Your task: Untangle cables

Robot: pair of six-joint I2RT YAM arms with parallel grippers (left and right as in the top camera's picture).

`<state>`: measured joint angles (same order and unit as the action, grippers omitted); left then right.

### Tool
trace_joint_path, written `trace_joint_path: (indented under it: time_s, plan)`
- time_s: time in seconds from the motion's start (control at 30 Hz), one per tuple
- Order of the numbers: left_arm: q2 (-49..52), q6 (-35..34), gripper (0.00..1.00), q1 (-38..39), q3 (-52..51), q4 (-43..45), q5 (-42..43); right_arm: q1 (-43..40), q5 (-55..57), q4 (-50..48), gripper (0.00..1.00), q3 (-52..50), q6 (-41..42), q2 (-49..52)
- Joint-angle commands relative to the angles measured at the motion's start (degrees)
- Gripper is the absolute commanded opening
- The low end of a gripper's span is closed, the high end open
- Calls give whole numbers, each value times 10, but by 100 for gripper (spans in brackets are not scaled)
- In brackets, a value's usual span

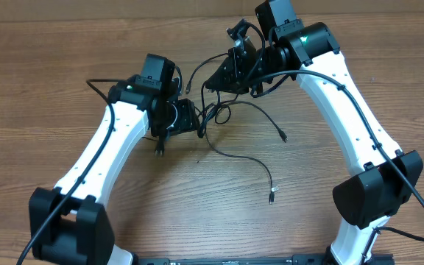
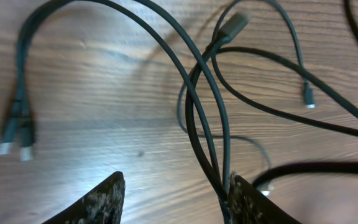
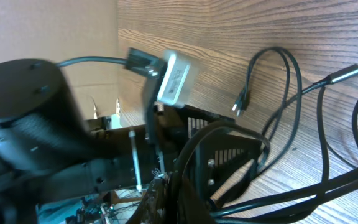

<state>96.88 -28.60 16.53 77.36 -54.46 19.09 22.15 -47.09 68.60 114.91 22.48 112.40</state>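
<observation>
Wood-grain brown table [image 1: 50, 73] with a snarl of thin black flexible cables [image 1: 216, 112] lying between two white robot arms. The knot sits just beyond the left fingers [image 2: 104, 200] and below the right fingers [image 1: 223, 76].

The left fingers are low over the table and stand apart. Two crossing strands run between them, pressed close against the right-hand one and not clamped. A pair of small silver-tipped plugs [image 2: 14, 148] lies on the table well off to the other side of those fingers.

The right fingers are closed and raised, and strands appear pinched in them, rising from the knot. Two loose cable ends trail across the table away from both sets of fingers, one ending in a tiny grey plug [image 1: 272, 196].

Likely risks: if the right arm lifts while the left fingers stay apart, the whole bundle may rise and the knot draw tighter. A plug may also snag in a loop, or strands may catch on the arm's own thicker black cabling [image 1: 344, 103].
</observation>
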Motion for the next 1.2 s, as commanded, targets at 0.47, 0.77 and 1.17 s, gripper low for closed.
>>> trace_joint_path:
  time_s: [0.47,0.77,1.17]
  plan:
    - [125,-111,4,-3,-2,21,88,0,51,12,4,9,-4,-12]
    - [2,-42,4,-81,24,-17,58,-1,522,102,4,9,80,-12]
    - [-222,-26,4,-93,57,-19,-28,-4,693,149,4,5,108,-10]
